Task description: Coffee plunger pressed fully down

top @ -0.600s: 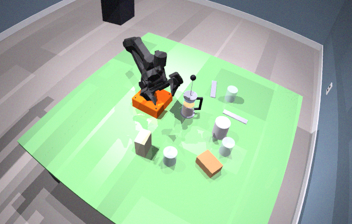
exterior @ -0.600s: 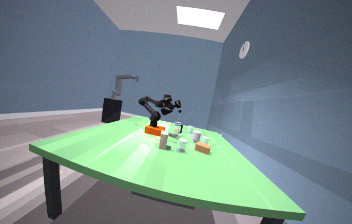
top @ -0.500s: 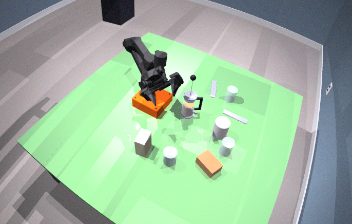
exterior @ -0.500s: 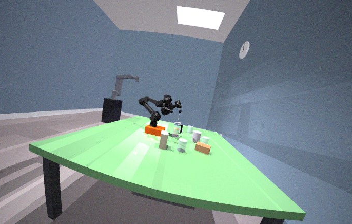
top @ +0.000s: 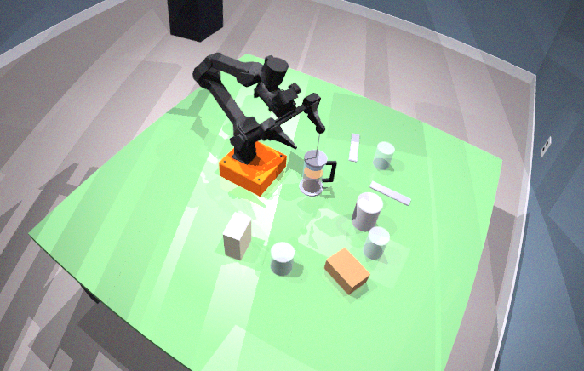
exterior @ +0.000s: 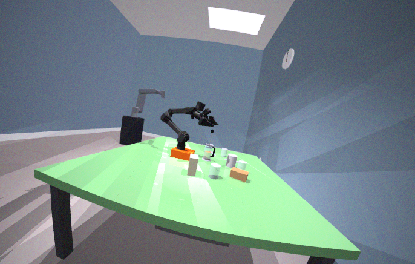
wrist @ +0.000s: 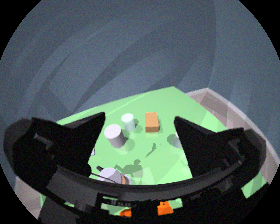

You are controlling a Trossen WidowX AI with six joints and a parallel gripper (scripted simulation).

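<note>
Green table (top: 156,276) (exterior: 176,200) (wrist: 156,100) carries everything. Black arm (top: 230,101) (exterior: 173,128) stands on an orange base (top: 238,177) (exterior: 176,154) (wrist: 165,208), bent out over the table. Claw (top: 309,138) (exterior: 210,123) (wrist: 140,117) is spread wide, nothing between its fingers. Coffee press (top: 312,177) (exterior: 207,154) (wrist: 110,175) stands upright just beside the base, black handle (top: 333,171) (exterior: 214,151) facing away from it. Plunger rod (top: 317,145) sticks up out of the lid, so plunger is not down; its black knob (exterior: 212,131) sits just under the claw in the exterior view; can't tell if they touch. White cylinder (top: 367,212) (exterior: 231,160) (wrist: 114,136), orange block (top: 346,271) (exterior: 239,174) (wrist: 151,122) and upright beige box (top: 237,236) (exterior: 192,165) stand apart from the press. Smallest: two pale flat strips (top: 353,147) (top: 390,192) lying near the press.
</note>
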